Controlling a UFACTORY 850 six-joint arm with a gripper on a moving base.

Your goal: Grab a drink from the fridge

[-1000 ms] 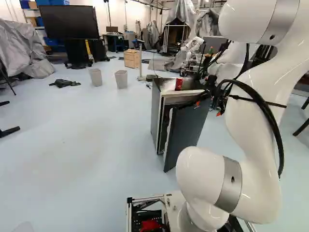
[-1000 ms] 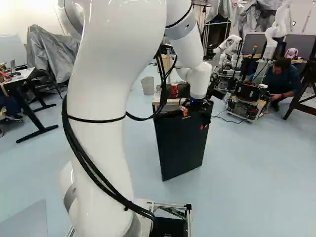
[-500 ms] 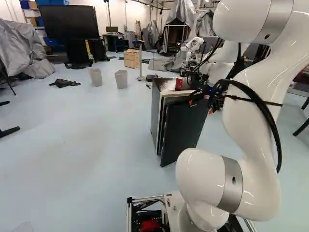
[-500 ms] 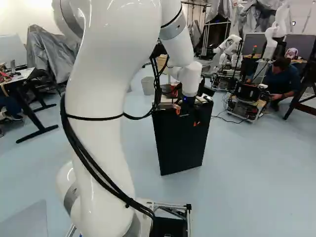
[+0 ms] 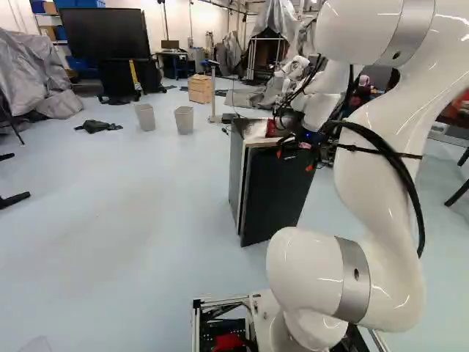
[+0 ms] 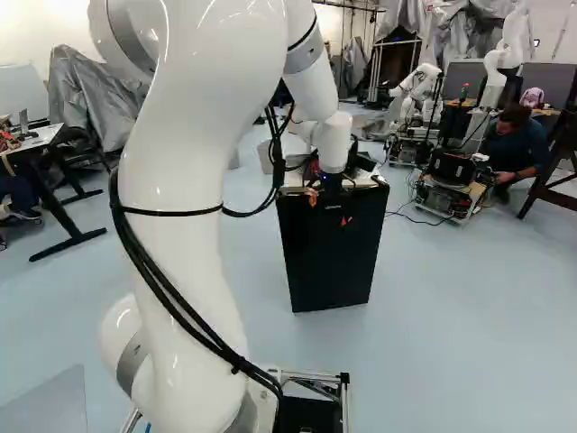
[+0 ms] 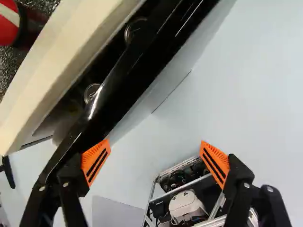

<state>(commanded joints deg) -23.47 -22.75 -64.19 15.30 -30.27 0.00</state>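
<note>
On top of the fridge (image 5: 236,176) is a red can (image 7: 7,31), possibly the wanted drink, ungrasped. At the fridge's front the door (image 5: 275,202) is slightly ajar, with two apparent can tops (image 7: 92,92) in the gap. The hand (image 7: 155,143) is spread by that front, holding nothing; it is pushing the door shut.

Pale blue-grey floor (image 5: 132,220), white wall (image 5: 154,18) at back. Upper L of L base view: grey sheeting (image 5: 37,84), shelving (image 5: 50,15) w/ blue bins (image 5: 75,3), big dark screen (image 5: 102,33); nearer ctr, two grey wastebaskets (image 5: 145,117), wooden crate (image 5: 199,88). R base view: L edge, white-topped desk (image 6: 43,136) w/ laptop (image 6: 24,118); upper R, grey partition (image 6: 546,79).
</note>
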